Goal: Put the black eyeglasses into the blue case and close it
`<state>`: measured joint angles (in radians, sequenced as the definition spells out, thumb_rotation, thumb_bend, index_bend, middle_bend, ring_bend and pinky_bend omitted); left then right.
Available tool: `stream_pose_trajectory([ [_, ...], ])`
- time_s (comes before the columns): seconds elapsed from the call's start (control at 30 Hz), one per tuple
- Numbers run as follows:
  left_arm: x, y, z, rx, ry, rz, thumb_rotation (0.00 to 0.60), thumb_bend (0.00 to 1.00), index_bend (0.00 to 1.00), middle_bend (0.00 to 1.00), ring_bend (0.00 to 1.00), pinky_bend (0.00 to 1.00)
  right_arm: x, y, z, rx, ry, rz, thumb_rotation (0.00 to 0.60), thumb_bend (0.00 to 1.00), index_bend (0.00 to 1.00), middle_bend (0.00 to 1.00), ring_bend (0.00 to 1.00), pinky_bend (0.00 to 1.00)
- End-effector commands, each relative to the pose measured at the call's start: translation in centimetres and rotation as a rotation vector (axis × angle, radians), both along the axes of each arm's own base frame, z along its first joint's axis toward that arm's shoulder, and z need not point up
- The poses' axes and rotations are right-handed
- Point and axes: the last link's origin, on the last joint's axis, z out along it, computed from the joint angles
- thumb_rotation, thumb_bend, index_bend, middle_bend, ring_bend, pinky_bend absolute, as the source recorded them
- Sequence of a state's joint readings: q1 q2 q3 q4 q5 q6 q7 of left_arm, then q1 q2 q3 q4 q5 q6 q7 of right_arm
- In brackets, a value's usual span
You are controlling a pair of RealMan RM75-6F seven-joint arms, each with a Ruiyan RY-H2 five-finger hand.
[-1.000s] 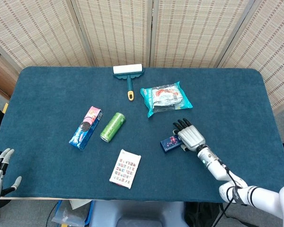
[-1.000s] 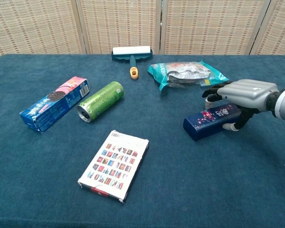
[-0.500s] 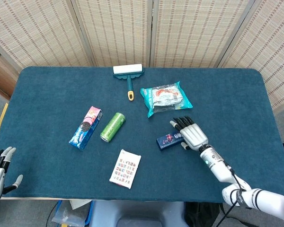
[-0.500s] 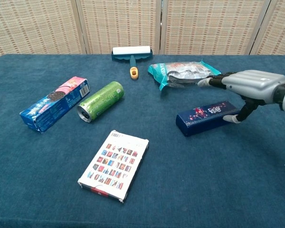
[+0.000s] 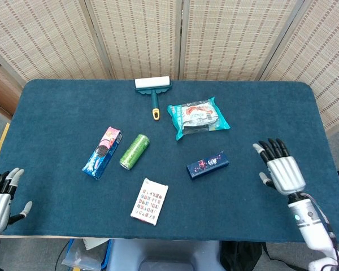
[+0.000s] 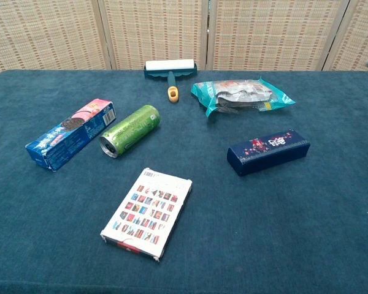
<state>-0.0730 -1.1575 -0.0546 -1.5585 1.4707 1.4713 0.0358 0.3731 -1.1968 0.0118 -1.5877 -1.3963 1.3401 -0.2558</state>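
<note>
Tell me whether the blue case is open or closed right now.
Closed. The blue case lies flat on the table as one sealed box with no lid raised or gap showing, and neither hand touches it.

On the counter, the lint roller lies farthest back, the snack bag to its right and nearer. The cookie box sits left, the can just beside it. The card box lies nearest; the glasses case sits right of it.
</note>
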Motion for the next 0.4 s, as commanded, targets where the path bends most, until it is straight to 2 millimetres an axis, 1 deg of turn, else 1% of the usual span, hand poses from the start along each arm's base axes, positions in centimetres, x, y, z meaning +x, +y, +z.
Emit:
stream_pose_trajectory([
  [0.03,0.3,0.2,-0.2,0.002,-0.001,-0.007,0.6,0.31,0.0,0.0,0.01,0.0,-1.9,4.3,2.5,-0.077,-0.024,-0.056,0.6,0.29,0.13,0.15,0.0,0.0],
  [0.07,0.5,0.3,-0.3,0.002,-0.002,-0.012,0.6,0.31,0.0,0.0,0.01,0.0,-2.4,5.3,2.9,-0.097,-0.034,-0.072,0.6,0.29,0.13,0.15,0.0,0.0],
  [0.2,1.2,0.7,-0.4,0.011,-0.004,-0.032,0.6,0.31,0.0,0.0,0.01,0.0,-3.4,7.8,3.9,-0.144,-0.045,-0.106,0.6,0.29,0.14,0.15,0.0,0.0],
  [0.3,1.7,0.9,-0.4,0.025,-0.01,-0.045,0.6,0.31,0.0,0.0,0.01,0.0,-3.8,9.0,4.5,-0.174,-0.048,-0.118,0.6,0.29,0.15,0.15,0.0,0.0],
  [0.4,2.0,0.9,-0.6,0.024,-0.009,-0.051,0.6,0.31,0.0,0.0,0.01,0.0,-4.0,9.7,4.9,-0.189,-0.054,-0.125,0.6,0.29,0.15,0.15,0.0,0.0],
])
